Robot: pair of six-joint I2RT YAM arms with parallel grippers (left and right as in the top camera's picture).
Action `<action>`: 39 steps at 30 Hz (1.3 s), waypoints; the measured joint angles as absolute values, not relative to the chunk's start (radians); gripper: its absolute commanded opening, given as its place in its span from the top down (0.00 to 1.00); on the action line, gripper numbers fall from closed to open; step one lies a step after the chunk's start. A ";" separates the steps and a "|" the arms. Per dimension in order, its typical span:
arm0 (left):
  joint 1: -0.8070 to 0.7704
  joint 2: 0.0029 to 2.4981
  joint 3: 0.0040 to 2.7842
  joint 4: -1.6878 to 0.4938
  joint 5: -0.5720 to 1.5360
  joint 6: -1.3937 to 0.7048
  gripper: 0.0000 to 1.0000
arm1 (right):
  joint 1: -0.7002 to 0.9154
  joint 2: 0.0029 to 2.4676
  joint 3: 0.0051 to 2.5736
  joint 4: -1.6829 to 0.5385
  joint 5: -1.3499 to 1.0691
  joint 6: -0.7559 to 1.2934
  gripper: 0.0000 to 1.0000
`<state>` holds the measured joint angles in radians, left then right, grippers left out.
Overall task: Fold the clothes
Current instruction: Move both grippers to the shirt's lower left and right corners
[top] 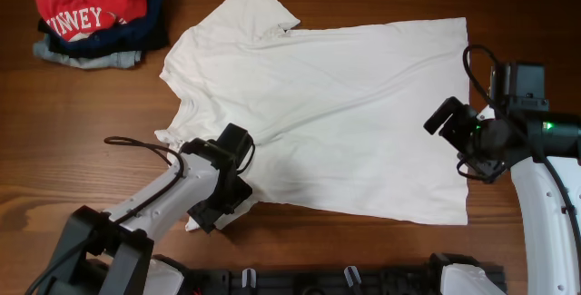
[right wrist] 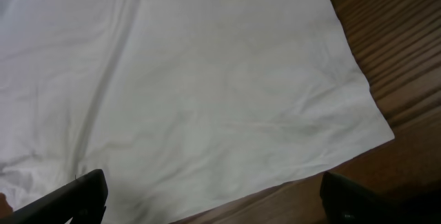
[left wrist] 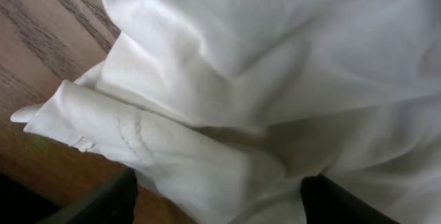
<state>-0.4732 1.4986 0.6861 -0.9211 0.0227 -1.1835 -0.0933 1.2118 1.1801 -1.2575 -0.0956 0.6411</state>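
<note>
nearest to you, at the near left, your left gripper (left wrist: 219, 191) sits low over the near-left sleeve (left wrist: 158, 148) of the white t-shirt (top: 345, 113). its fingers (left wrist: 110, 200) stand wide apart, and the sleeve cloth lies bunched in folds between them; they are not closed on it. bare wooden table (left wrist: 41, 52) shows just to the left of that bunched sleeve.

further to the right, your right gripper (right wrist: 210, 193) hangs over the right edge of the shirt, also spread wide and gripping nothing. its wrist view shows a flat stretch of hem ending in a corner, with wood beyond it on the right.

the t-shirt itself lies spread across the middle of the table, plain white side up, lightly wrinkled, collar end to the left and hem to the right. its far sleeve (top: 261, 9) points toward the far edge.

at the far left, well apart from the shirt, a stack of folded clothes (top: 100, 43) sits with a red shirt (top: 86, 0) bearing white letters on top.
</note>
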 measured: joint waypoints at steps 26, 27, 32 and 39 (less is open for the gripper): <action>-0.401 1.309 0.553 -0.902 0.013 -1.226 0.71 | -0.093 1.214 1.083 -1.195 -0.081 0.643 0.00; -0.401 1.309 0.549 -0.900 0.016 -1.229 0.89 | -0.093 1.214 1.083 -1.195 -0.081 0.643 0.00; -0.401 1.309 0.546 -0.899 0.024 -1.234 0.96 | -0.093 1.214 1.083 -1.195 -0.081 0.647 0.00; -0.401 1.309 0.545 -0.900 0.027 -1.234 0.96 | -0.093 1.218 0.891 -1.110 -0.029 0.837 0.00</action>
<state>-0.4007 1.3087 0.5449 -0.8997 0.0265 -1.2339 -0.0933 1.2182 0.8909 -1.1099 -0.0288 0.8371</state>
